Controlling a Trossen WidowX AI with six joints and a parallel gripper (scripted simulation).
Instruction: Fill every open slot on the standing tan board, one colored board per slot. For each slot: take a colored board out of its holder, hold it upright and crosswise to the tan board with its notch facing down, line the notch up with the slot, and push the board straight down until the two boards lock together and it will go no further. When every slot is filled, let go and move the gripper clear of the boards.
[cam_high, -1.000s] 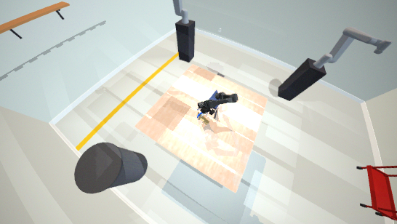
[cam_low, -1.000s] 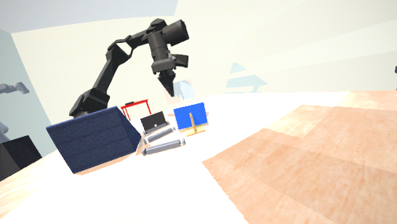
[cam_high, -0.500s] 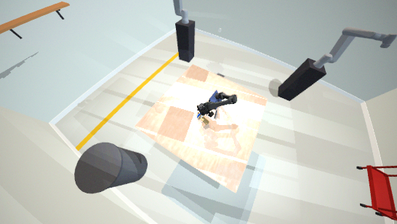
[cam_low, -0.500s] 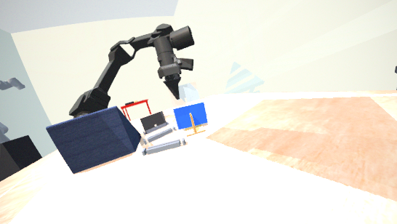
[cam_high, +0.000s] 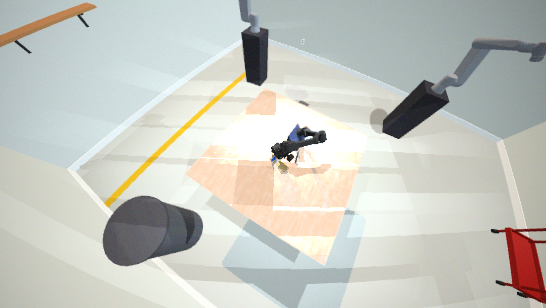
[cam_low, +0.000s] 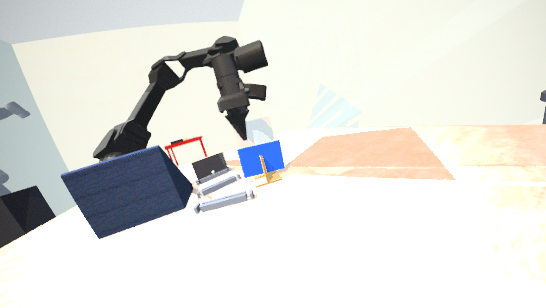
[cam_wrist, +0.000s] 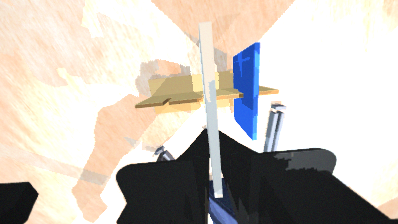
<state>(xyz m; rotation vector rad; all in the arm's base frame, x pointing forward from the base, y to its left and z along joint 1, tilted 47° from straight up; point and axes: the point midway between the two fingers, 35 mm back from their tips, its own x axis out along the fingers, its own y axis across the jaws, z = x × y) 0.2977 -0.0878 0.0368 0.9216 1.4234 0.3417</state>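
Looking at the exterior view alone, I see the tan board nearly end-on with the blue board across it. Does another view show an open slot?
Observer: Yes. The wrist view shows an open slot in the tan board, away from the blue board.

Operator: How is the held board turned?

Observer: Crosswise to the tan board: the wrist view shows the white board edge-on in the gripper.

Operator: Is it lined up with that slot?

Observer: No; in the wrist view it crosses between that slot and the blue board. I can't tell whether it covers another.
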